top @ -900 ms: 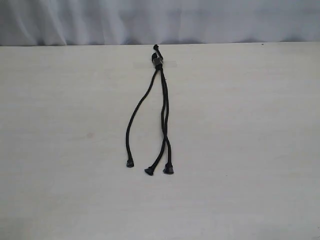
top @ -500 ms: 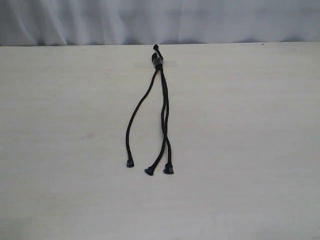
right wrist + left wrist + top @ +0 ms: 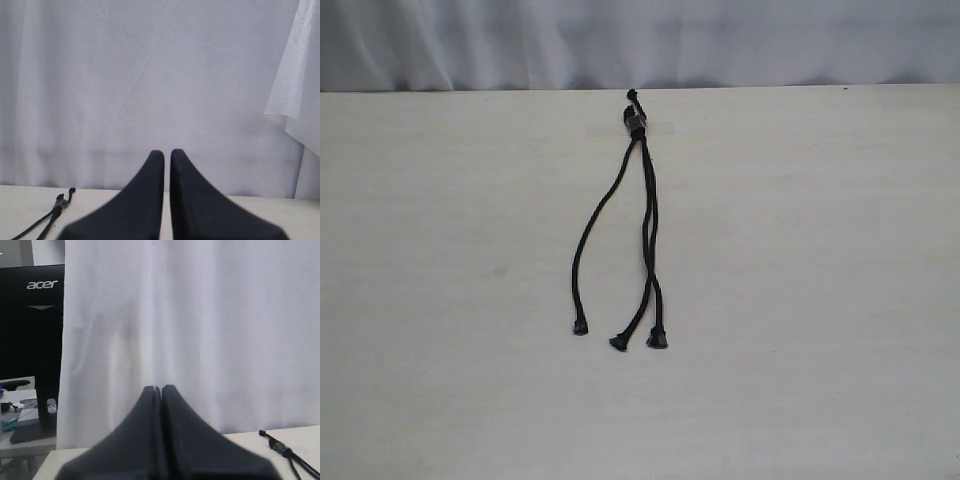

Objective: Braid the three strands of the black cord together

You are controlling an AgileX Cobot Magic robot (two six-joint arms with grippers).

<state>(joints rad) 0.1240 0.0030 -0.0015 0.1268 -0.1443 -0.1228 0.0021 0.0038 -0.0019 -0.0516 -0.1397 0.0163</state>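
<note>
The left claw [image 3: 161, 388] and right claw [image 3: 167, 152] are closed, empty; ahead of them, a pale table [image 3: 800, 300] (the black cord [image 3: 645, 220] lies there) and a white curtain [image 3: 200, 330].

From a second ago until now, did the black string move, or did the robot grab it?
No, nothing visibly changed. The black cord lies in the same spot on the table. Its three strands are spread just as before, and the two on the right of the exterior view cross near their tips. Nothing is holding it.
</note>
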